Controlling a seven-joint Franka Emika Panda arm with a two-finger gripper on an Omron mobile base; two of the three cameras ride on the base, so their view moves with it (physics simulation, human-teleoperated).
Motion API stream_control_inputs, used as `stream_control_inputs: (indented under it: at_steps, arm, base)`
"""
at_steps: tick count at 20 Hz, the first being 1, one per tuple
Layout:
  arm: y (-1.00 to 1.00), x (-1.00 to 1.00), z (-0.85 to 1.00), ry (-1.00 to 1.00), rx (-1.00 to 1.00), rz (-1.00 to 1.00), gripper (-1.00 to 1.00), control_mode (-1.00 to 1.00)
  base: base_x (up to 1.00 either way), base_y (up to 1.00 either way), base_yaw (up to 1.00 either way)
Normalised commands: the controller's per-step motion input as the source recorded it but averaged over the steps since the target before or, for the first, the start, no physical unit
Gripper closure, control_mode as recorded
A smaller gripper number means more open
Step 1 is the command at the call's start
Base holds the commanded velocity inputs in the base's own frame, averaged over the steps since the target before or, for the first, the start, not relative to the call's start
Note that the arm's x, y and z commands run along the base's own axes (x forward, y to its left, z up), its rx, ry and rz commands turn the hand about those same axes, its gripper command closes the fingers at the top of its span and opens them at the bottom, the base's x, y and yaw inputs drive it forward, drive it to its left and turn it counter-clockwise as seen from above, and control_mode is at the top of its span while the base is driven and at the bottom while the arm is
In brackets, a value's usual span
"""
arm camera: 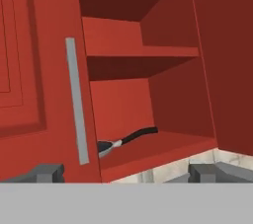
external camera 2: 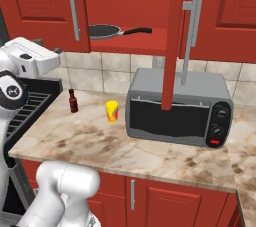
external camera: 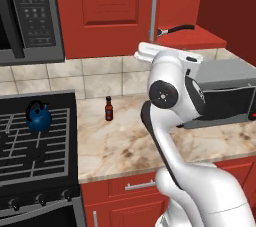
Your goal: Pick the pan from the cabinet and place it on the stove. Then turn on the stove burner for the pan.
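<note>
- Left base view: I saw the cabinet [external camera: 110,11] with one door swung open on the right, and only the pan [external camera: 176,29] handle showed on its lower shelf, poking out past the closed door's bar handle. The stove [external camera: 35,146] sat at lower left with a blue kettle [external camera: 38,116] on its grate; a small dark bottle [external camera: 108,109] stood on the marble counter [external camera: 120,146] just beside the stove. My arm covered the left end of the toaster oven [external camera: 225,96].
- Right base view: the pan [external camera 2: 105,32] lay flat on the cabinet's [external camera 2: 45,6] red shelf, handle pointing right — well above the counter [external camera 2: 125,151]. A yellow cup [external camera 2: 112,111] stood near the toaster oven [external camera 2: 177,111], the bottle [external camera 2: 73,101] further left.
- Hand view: the gripper [arm camera: 126,172] faced the open cabinet [arm camera: 148,85], its two tips set wide apart and holding nothing. The pan [arm camera: 123,140] sat low on the shelf, apparently half hidden behind the door edge — I could make out little beyond the handle.
</note>
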Motion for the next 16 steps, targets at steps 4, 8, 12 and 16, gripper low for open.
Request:
stream_control_inputs:
  at_steps: [4, 8, 12, 16]
  arm:
    - [0.00, 0.46, 0.08, -0.05, 0.00, 0.13, -1.00, -1.00]
    - [0.00, 0.48, 0.17, 0.00, 0.00, 0.08, -1.00, -1.00]
    - [0.02, 0.49, 0.31, 0.00, 0.00, 0.03, -1.00, -1.00]
    - [0.08, 0.51, 0.26, 0.00, 0.00, 0.01, -1.00, -1.00]
  base:
    - [0.00, 0.00, 0.00]
    - [0.00, 0.00, 0.00]
    - [0.00, 0.00, 0.00]
    - [0.00, 0.00, 0.00]
